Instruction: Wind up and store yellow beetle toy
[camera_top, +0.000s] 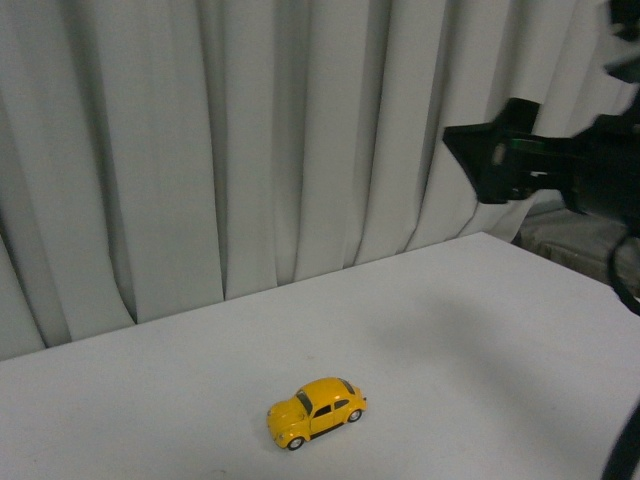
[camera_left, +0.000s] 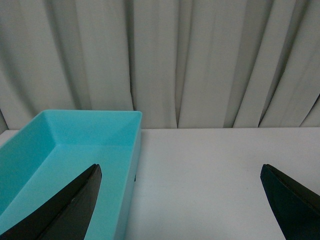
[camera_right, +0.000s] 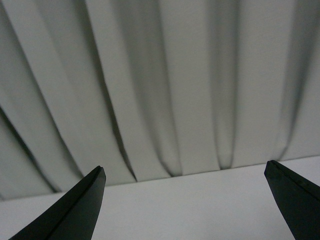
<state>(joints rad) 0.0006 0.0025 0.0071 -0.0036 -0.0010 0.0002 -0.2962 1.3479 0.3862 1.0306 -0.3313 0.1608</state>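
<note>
Yellow beetle toy (camera_top: 316, 411), a glossy rounded car, sits on the white table (camera_top: 450, 320) in the front view. The right gripper (camera_top: 490, 160) hangs raised to its right, dark and partly cut off. Left wrist view: the left gripper (camera_left: 180, 167) is spread wide, and a turquoise plastic bin (camera_left: 75, 135) is cropped at the edge. Right wrist view: fingers apart before a grey pleated curtain (camera_right: 165, 90).

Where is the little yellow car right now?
Front view: the yellow beetle toy sits on the white table, bottom centre, far below and left of the right claw.
</note>
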